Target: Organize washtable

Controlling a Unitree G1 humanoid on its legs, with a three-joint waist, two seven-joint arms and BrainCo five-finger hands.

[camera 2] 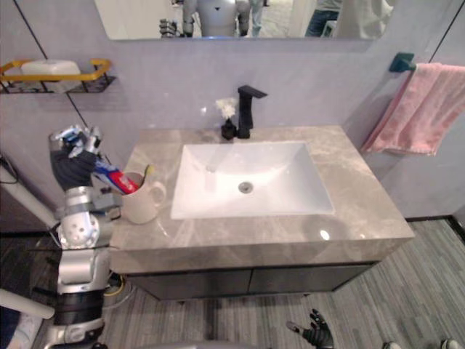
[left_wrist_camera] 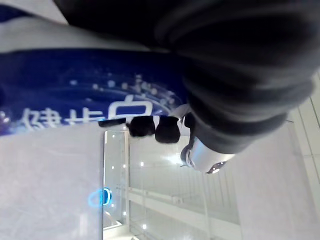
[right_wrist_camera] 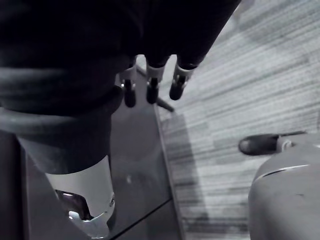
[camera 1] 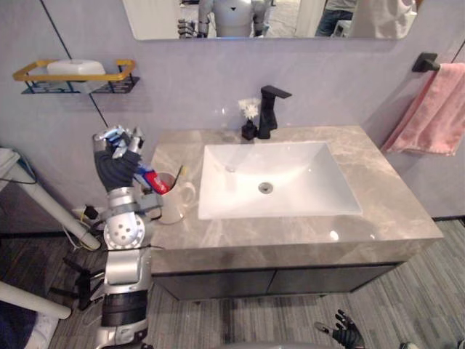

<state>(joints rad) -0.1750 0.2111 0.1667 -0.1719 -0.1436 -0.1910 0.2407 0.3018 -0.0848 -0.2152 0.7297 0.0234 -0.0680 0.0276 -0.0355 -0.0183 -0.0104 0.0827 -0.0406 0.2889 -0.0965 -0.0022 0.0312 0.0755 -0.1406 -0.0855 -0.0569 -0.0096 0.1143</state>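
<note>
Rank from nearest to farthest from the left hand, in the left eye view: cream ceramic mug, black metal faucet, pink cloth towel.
1. Cream ceramic mug, just beside the left hand holding a red tube.
2. Black metal faucet, at the back, centre.
3. Pink cloth towel, hanging far right.

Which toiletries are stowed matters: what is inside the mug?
A red-and-blue tube, held by the left hand, pokes into the mug beside a yellow-tipped stick; the mug's bottom is hidden.
</note>
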